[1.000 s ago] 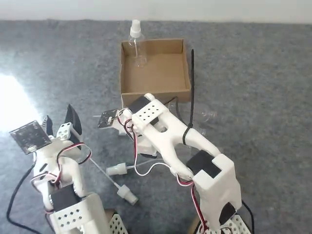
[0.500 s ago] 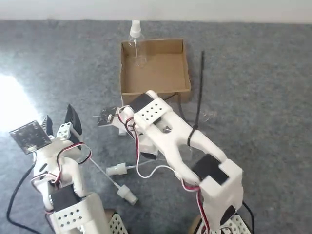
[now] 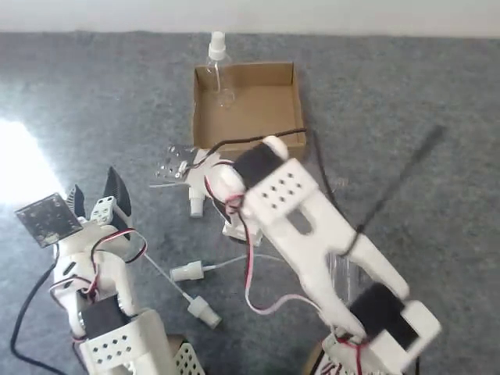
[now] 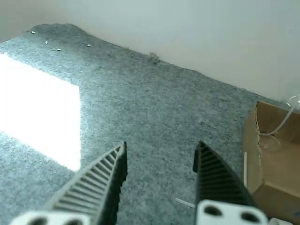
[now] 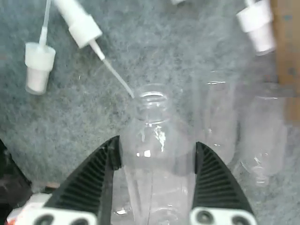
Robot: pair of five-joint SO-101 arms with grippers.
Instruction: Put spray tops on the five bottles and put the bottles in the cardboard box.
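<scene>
**mk_solder:** Looks like you're on bottle two. One clear bottle with a white spray top already stands in the far corner of the brown cardboard box, so I'd call it one of five done. Your right gripper has its fingers pressed against both sides of an uncapped clear plastic bottle, with the neck pointing away from the wrist.

**tubefeed:** Agreed, this is the capping step. Next you need a top brought to that neck. That looks like a job for your left gripper, which hangs over bare grey worktop with its fingers spread and nothing between them. The loose white spray tops lie on the worktop between your two arms. Tricky bit, I reckon: the thin dip tube has to go down the neck first, so keep the bottle steady.

**mk_solder:** Use the right wrist view for that. It gives you the open neck, the grip, and two more clear bottles near the box wall. From above, the arm's own body lies over that spot. The high view gives you the layout instead: box, loose tops, both arms.
</scene>
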